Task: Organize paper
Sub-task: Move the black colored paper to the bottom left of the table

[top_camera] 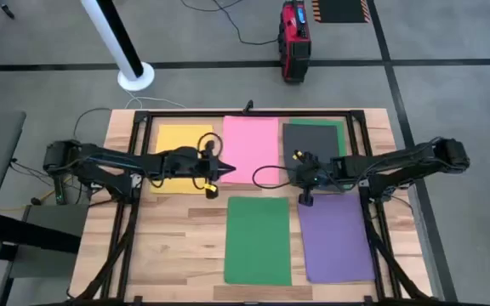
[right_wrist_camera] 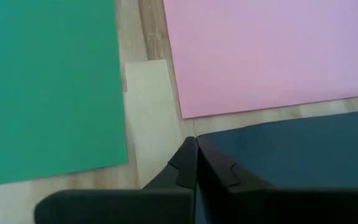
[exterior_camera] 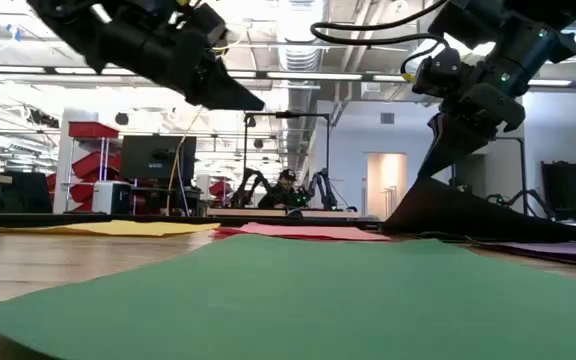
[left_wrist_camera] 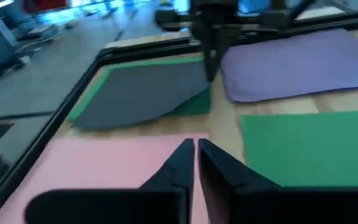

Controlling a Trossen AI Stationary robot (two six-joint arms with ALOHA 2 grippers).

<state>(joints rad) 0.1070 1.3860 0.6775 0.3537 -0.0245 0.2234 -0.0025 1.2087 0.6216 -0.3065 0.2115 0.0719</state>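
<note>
The right gripper (top_camera: 299,178) reached low toward the table's middle, pinching the lifted near corner of the dark grey paper sheet (top_camera: 311,140), which lay atop a second green sheet (top_camera: 341,127) at the wooden table's (top_camera: 181,246) far right. The left gripper (top_camera: 225,167) hovered clenched and empty at the pink sheet's (top_camera: 250,149) edge. Six sheets showed: one yellow (top_camera: 180,138), one pink, one grey, one purple (top_camera: 337,238), two green, the larger (top_camera: 259,240) lying near centre.

sheets on light wood table (top_camera: 177,238): yellow paper (top_camera: 181,140), pink paper (top_camera: 251,146), dark grey paper (top_camera: 309,136) with a green sheet (top_camera: 340,127) edge showing under it, second green paper (top_camera: 259,240), purple paper (top_camera: 335,238). all plain, no pattern. both arms dark/black, table frame black. red case (top_camera: 294,38) on grey floor, white post (top_camera: 117,38).
</note>
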